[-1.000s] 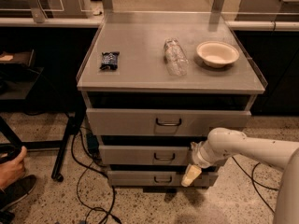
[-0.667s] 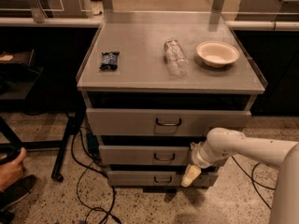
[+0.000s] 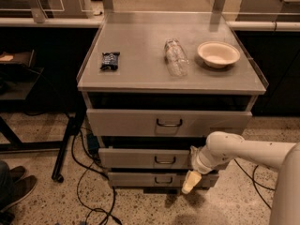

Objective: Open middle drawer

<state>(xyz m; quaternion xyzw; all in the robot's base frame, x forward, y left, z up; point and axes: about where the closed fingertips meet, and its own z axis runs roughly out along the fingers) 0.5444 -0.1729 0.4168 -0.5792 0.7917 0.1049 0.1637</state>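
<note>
The middle drawer (image 3: 140, 158) is the pale grey front at mid height of the metal cabinet, with a small dark wire handle (image 3: 165, 160) at its centre. Its tray does not show. Above it is the taller drawer front (image 3: 126, 122) with a bigger handle. Below it is the slimmest drawer front (image 3: 136, 179). My gripper (image 3: 189, 182) is on the end of the white arm (image 3: 243, 151) that comes in from the right. It hangs in front of the right part of the middle and bottom drawer fronts, to the right of the middle handle and lower than it.
On the cabinet top (image 3: 140, 74) lie a dark snack packet (image 3: 110, 60), a clear plastic bottle (image 3: 176, 56) on its side and a pale bowl (image 3: 218, 54). Cables (image 3: 89, 191) trail over the floor at the left. A person's shoes (image 3: 14, 184) are at the lower left.
</note>
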